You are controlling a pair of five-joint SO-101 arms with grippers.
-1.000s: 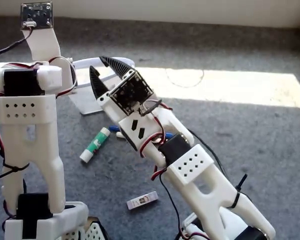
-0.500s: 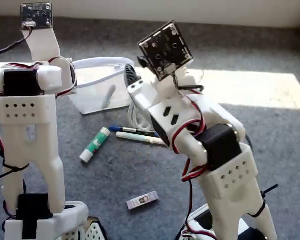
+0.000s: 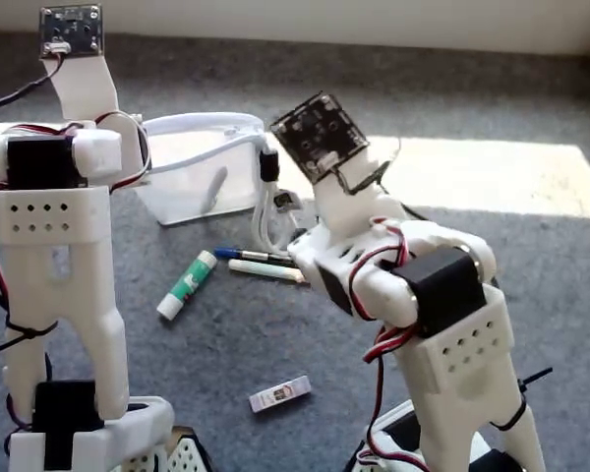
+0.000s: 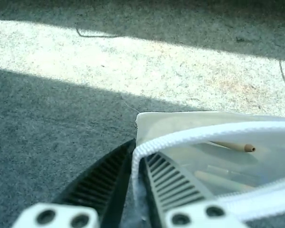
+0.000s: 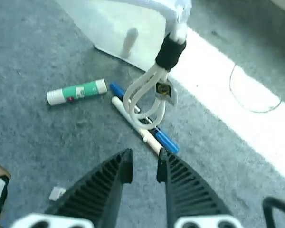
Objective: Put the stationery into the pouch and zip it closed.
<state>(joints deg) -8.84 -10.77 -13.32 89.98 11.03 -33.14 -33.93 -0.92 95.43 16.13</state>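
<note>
The left pincer is clamped on the zip rim of the clear plastic pouch. The right arm folds steeply downward. The right pincer, narrowly parted and empty, hangs above the blue pen and white pen. The green-and-white glue stick lies beyond its tips.

The right arm draws back from the mouth of the pouch and rears up, so the right gripper, jaws narrowed from wide apart to a slim gap, now hangs above the blue pen.
</note>
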